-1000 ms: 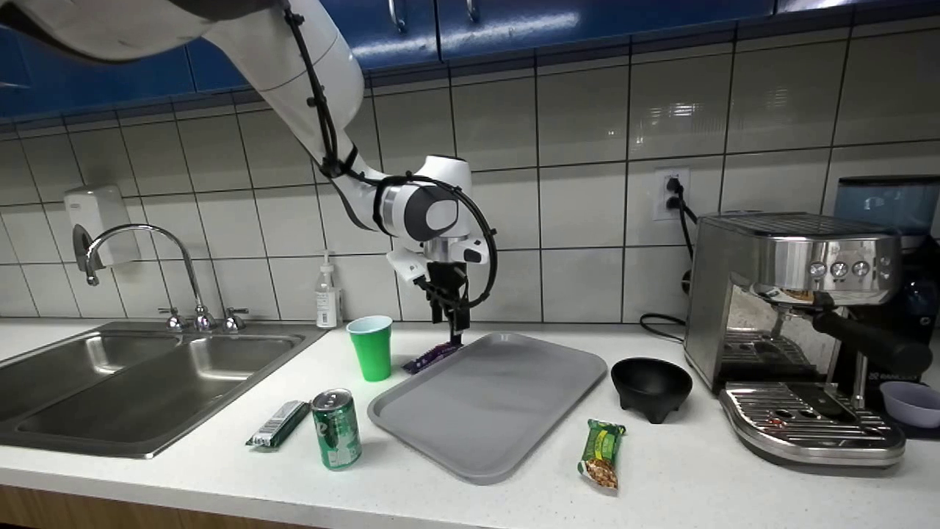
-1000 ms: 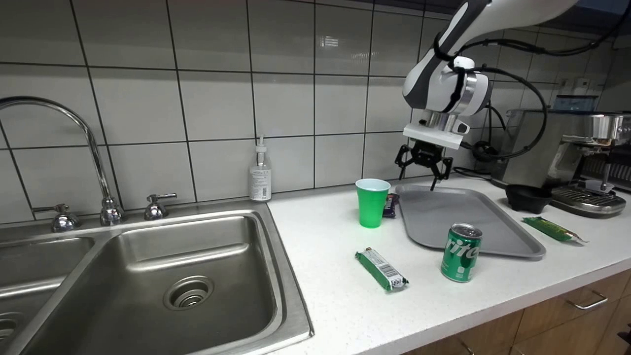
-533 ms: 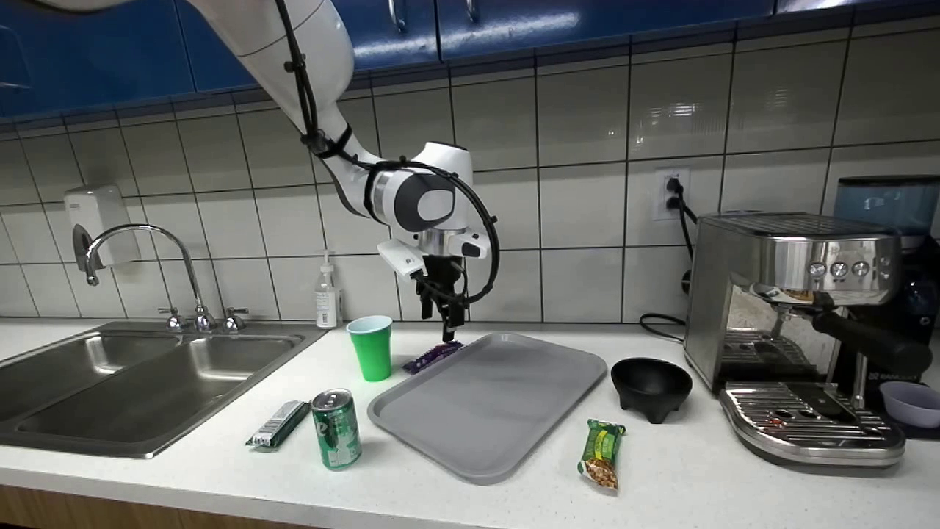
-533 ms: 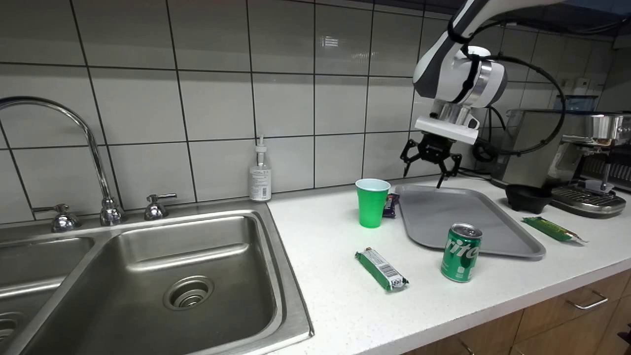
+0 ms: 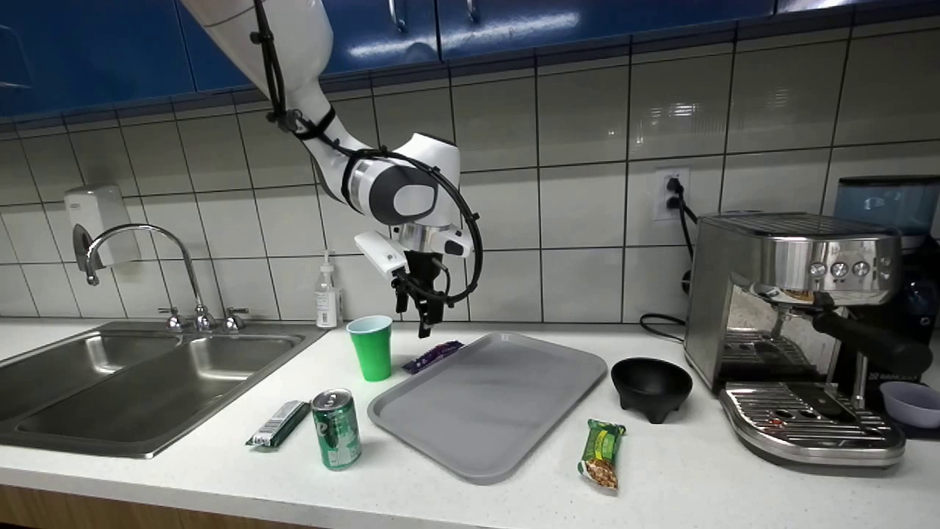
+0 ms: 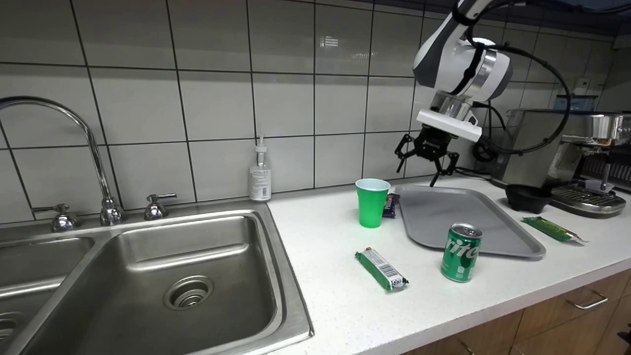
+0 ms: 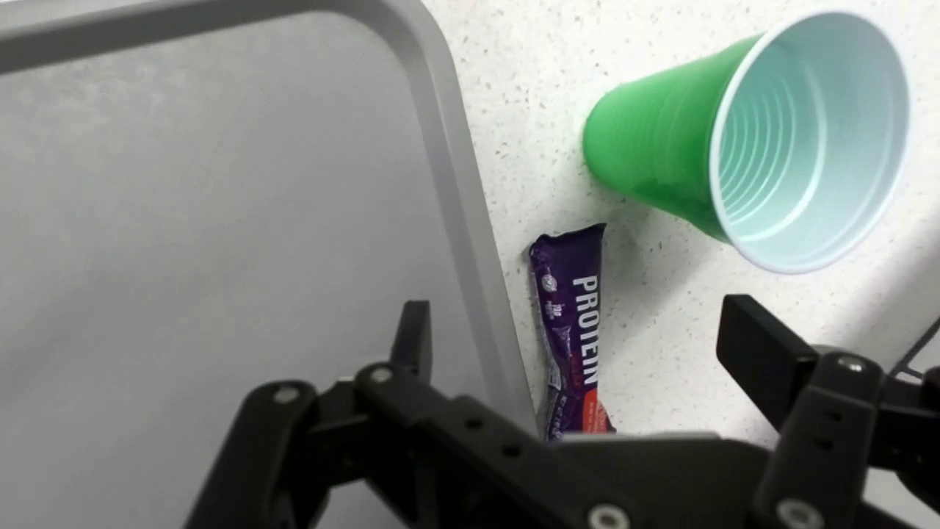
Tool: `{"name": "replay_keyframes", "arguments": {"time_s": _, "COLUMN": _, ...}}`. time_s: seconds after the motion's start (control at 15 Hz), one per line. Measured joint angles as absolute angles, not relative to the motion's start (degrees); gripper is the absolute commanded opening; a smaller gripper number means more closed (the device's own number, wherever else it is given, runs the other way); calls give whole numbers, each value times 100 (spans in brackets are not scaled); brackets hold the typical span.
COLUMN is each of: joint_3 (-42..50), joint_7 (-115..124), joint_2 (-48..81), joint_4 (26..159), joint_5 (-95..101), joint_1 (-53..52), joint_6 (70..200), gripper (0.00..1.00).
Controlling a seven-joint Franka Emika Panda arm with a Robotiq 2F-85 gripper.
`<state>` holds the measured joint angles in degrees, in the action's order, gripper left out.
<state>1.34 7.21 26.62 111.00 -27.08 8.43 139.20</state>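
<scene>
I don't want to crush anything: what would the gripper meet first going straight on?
Probably the purple protein bar, which the open gripper frames in the wrist view. Depth is unclear, so the finger over the gray tray might touch that first.

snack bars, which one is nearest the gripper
The purple PROTEIN bar, between the green cup and gray tray; both other bars are green and farther from the gripper.

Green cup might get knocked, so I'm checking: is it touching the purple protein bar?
Apart: the wrist view shows counter between the green cup and protein bar.
</scene>
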Motion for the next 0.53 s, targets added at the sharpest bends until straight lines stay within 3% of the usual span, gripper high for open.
{"name": "replay_keyframes", "arguments": {"time_s": 0.53, "joint_3": 139, "joint_7": 721, "joint_2": 2702, "joint_4": 11105, "joint_5": -2704, "joint_1": 832, "joint_6": 13928, "gripper": 100}}
